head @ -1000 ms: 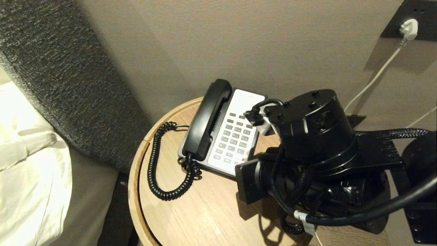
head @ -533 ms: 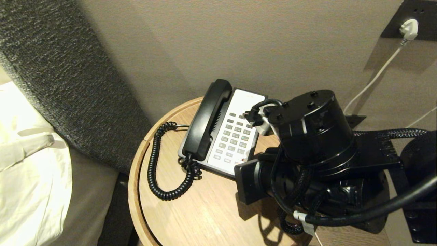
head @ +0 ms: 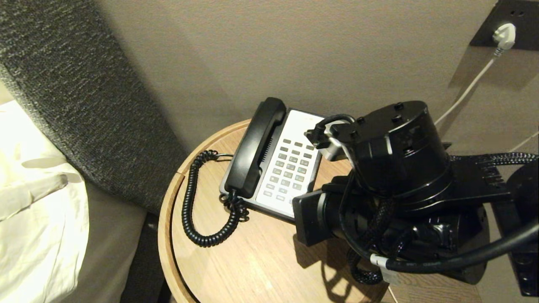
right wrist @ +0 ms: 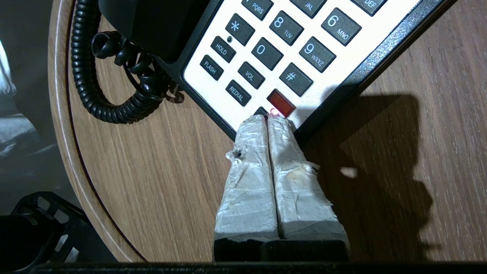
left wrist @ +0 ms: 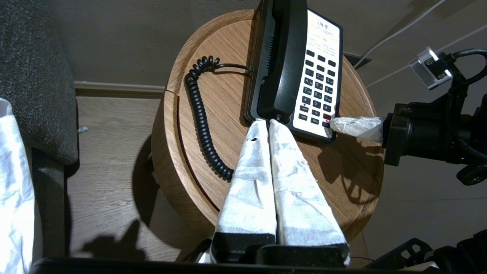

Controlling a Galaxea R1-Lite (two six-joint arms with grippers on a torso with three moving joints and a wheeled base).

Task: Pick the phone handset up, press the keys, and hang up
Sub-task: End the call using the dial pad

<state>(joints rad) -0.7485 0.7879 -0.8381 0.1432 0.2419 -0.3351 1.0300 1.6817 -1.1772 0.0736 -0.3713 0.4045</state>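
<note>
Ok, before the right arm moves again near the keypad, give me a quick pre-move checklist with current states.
1. Phone handset seated on its cradle: ok.
2. Right gripper shut, tips together: ok.
3. Right gripper at the corner of the keys by the red key: ok; actual contact: cannot tell.
4. Left gripper shut, off the handset's cord end: ok.
5. Coiled cord lying on the table, clear of both grippers: ok.

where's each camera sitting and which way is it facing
Head: high on the robot, looking down at the round table and phone; the right arm shows.
Left wrist: behind the shut left hand, facing the phone handset.
Right wrist: behind the shut right hand, close over the keys.
All three share the keys.
</note>
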